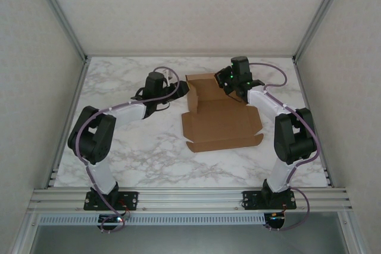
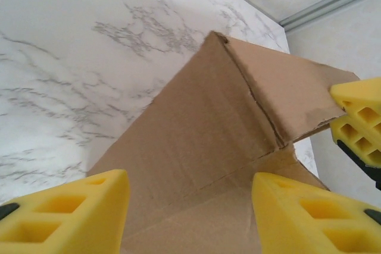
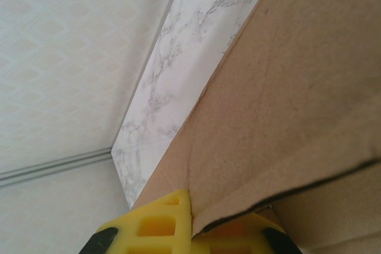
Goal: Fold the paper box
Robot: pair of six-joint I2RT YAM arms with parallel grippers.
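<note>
Right end effector (image 3: 209,217) clenched on paper box (image 1: 221,120) flap, left end effector (image 2: 187,178) released, straddling its corner.

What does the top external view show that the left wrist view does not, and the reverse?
Top external adds the whole paper box, near panel flat on the marble table, far part raised, an arm on each side. Left wrist adds a close look at the raised wall's crease, between the fingers of the open left gripper. Both share the brown cardboard, the marble, and the right gripper at the flap's edge.
</note>
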